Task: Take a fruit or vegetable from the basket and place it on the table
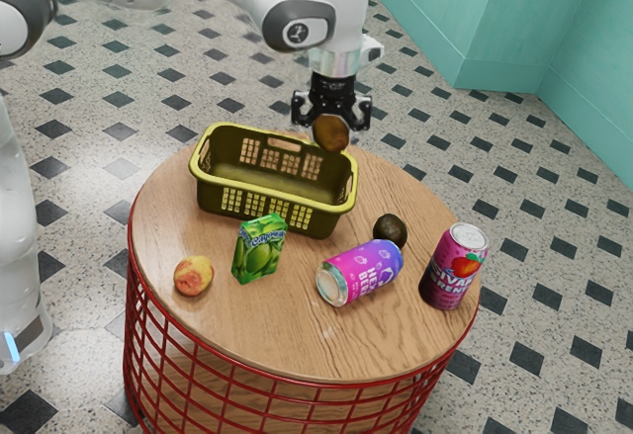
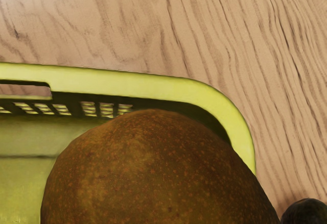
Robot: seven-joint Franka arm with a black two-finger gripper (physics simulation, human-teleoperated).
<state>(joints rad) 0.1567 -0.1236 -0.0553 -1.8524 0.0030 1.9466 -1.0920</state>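
Exterior view — yellow-green basket (image 1: pixel 275 194), open-topped, brown fruit (image 1: pixel 331 134) held near rim

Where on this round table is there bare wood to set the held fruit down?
Free: along the near rim of the table, before the carton and lying can; left of the basket, behind the peach; and between basket, avocado and far rim. Crowded: where avocado, lying can and standing can cluster.

Indoor rm, type unclear, teal walls (image 1: pixel 495 19), black-diamond flr (image 1: pixel 559 226), wood tbl (image 1: pixel 267 325)
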